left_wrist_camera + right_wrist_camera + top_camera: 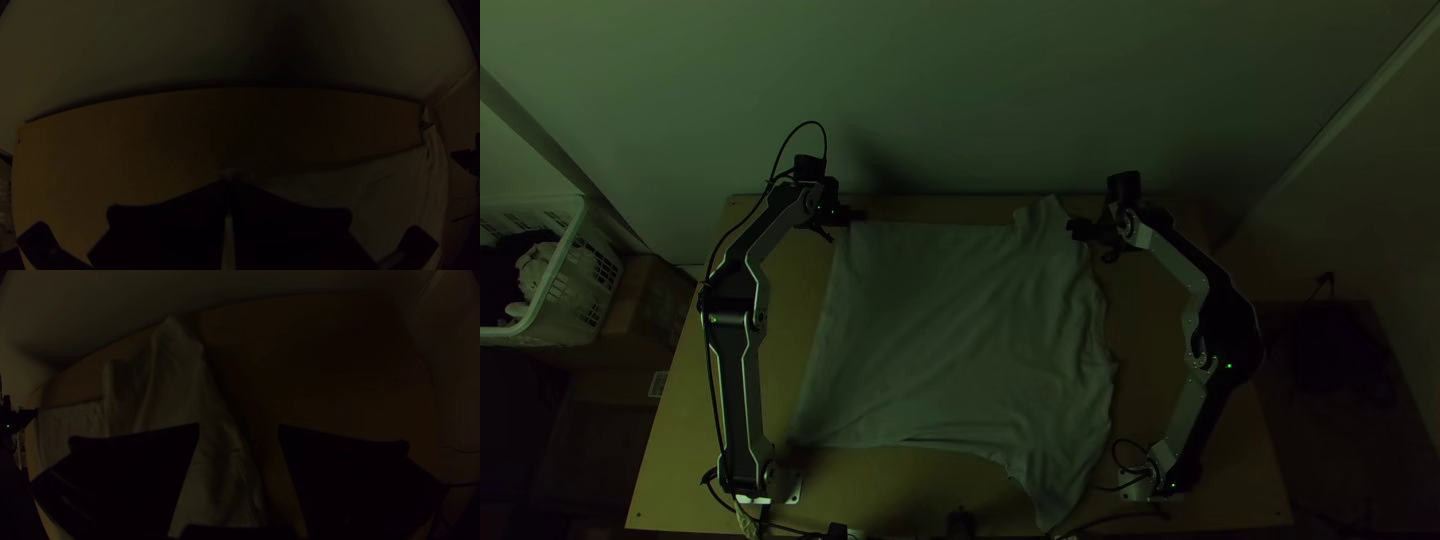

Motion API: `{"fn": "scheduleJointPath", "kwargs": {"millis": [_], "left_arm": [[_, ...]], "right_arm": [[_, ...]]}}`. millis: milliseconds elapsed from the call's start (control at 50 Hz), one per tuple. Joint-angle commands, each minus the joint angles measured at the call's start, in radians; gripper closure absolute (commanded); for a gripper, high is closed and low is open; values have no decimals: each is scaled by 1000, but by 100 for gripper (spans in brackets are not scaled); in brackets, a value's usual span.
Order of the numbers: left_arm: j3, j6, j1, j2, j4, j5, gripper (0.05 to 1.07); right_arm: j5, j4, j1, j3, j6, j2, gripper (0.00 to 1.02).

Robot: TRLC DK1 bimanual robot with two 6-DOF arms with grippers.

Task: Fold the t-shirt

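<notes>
Pressed together, the fingers of the left gripper (854,214) pinch a far corner of the t-shirt (960,330), while the right gripper (1080,229) has its fingers spread wide near the far sleeve (1046,218). Between the cloth and both arms the table (790,300) has open strips of wood, and its far edge is close to the wall (960,100). Pale t-shirt lies spread on the table, wrinkled more at the right side, with the other sleeve (1052,498) pointing to the near edge

The t-shirt (960,340) lies spread on the table (670,470).
</notes>
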Motion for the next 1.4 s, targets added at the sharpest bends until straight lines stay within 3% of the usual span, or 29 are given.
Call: {"fn": "scheduleJointPath", "kwargs": {"millis": [0, 140, 280, 420, 460, 540, 560, 1380], "left_arm": [[24, -14, 8, 0, -16, 4, 105], [24, -14, 11, -5, -18, 4, 105], [24, -15, 11, -14, -24, 4, 105], [24, -17, 11, -19, -25, 4, 105], [24, -17, 11, -20, -25, 4, 105], [24, -20, 11, -25, -28, 4, 105], [24, -20, 11, -27, -28, 4, 105], [-29, -50, 53, -140, -54, 21, 105]], "right_arm": [[-6, -7, 12, 48, 19, 50, 31], [-6, -26, 20, 99, 26, 100, 31], [-6, -27, 21, 126, 31, 132, 45], [-8, -35, 23, 140, 31, 155, 48], [-8, -38, 23, 143, 31, 160, 56], [-8, -38, 24, 143, 19, 159, 97], [-8, -38, 24, 143, 19, 160, 100], [-6, -82, -37, 57, 16, -1, 100]]}}
